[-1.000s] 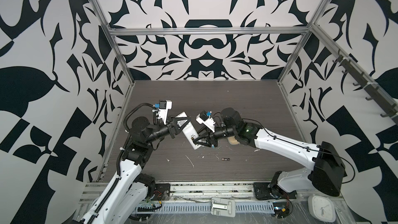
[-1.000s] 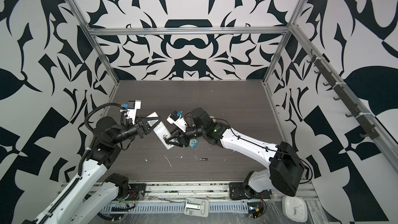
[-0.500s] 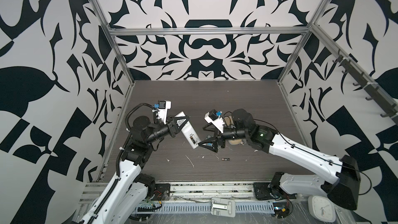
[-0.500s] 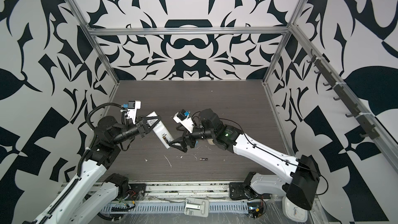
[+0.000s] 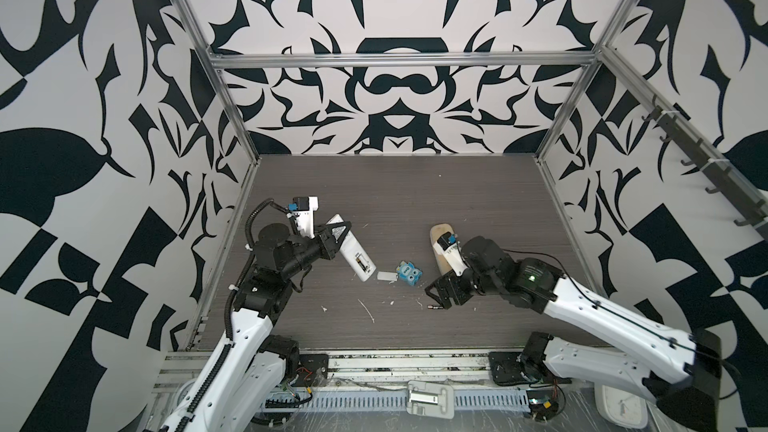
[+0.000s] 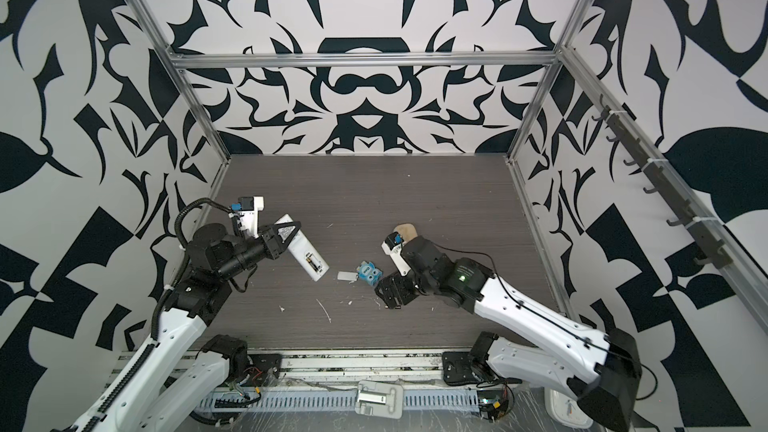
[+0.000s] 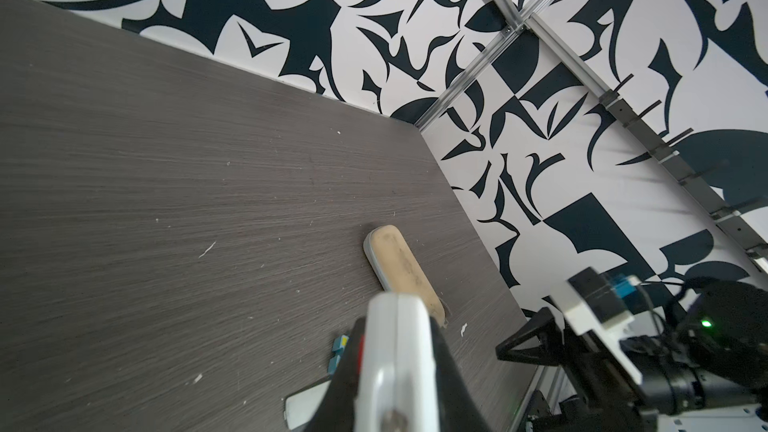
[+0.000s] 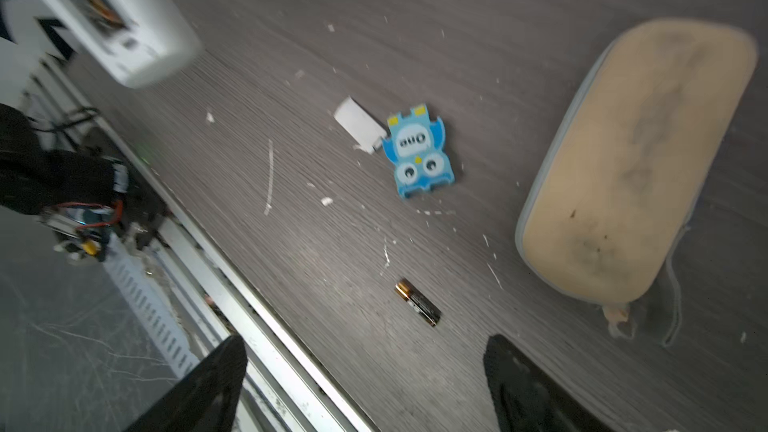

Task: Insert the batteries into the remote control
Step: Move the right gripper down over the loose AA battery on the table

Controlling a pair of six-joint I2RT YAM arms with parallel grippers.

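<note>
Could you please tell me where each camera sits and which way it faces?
Top views: high in front, looking down; left arm and right arm show.
Left wrist: on left arm, looking along the remote control toward the tan case; left fingers show.
Right wrist: over the battery, facing down; open right fingers show.
Wrist views share the tan case.

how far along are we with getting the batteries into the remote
Done: the white cover is off and lies on the table, and one battery looks seated in the open bay of the remote control.
In hand: the left gripper clamps the remote control. The open right gripper hovers over the second battery.
Left: grasp and insert it.
</note>
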